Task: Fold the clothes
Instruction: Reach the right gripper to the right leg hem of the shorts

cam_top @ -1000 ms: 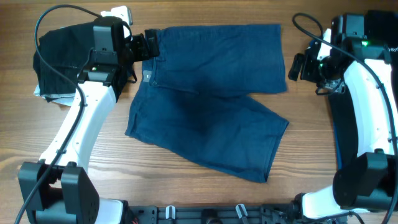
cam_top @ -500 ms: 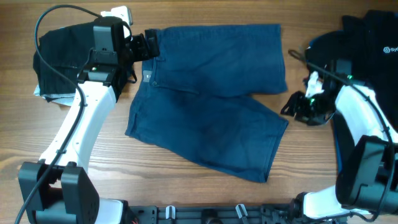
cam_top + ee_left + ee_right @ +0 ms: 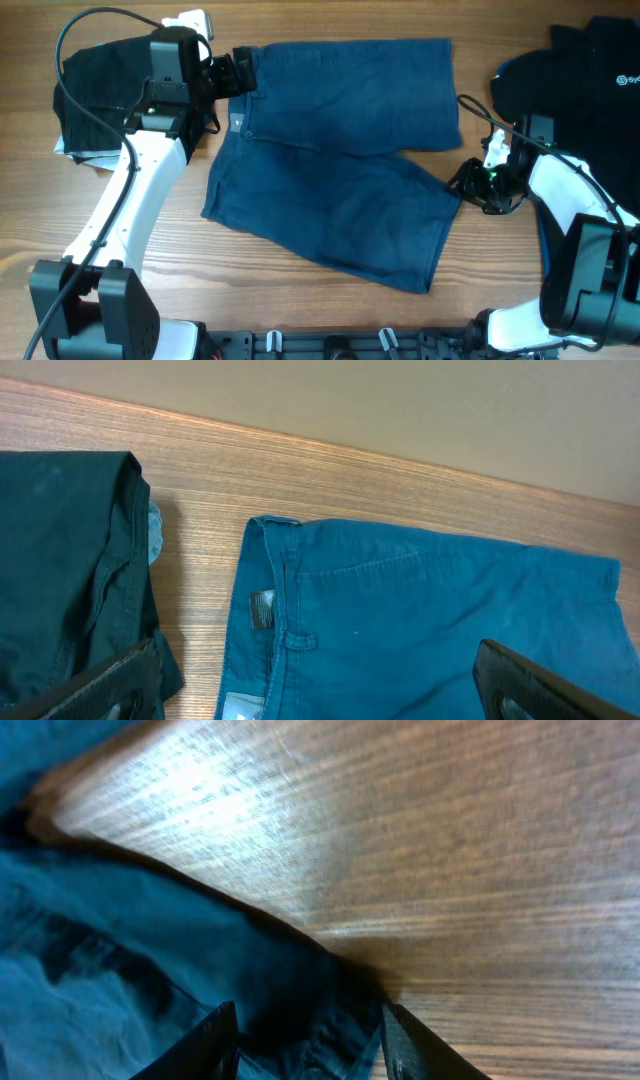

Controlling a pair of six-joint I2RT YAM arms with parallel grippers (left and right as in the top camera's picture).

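Dark blue shorts lie flat on the wooden table, waistband to the left, one leg along the back and the other slanting toward the front. My left gripper hovers open over the waistband corner, fingers wide apart at the left wrist view's bottom. My right gripper sits low at the right corner of the front leg's hem. Its fingers stand about half closed with bunched blue cloth between them, not visibly pinched.
A folded black garment lies at the back left, next to the waistband. Another black garment with white lettering lies at the back right.
The right arm swung from the back right down and left to the front leg's hem corner, and its jaws narrowed around the cloth. The left arm stayed still.
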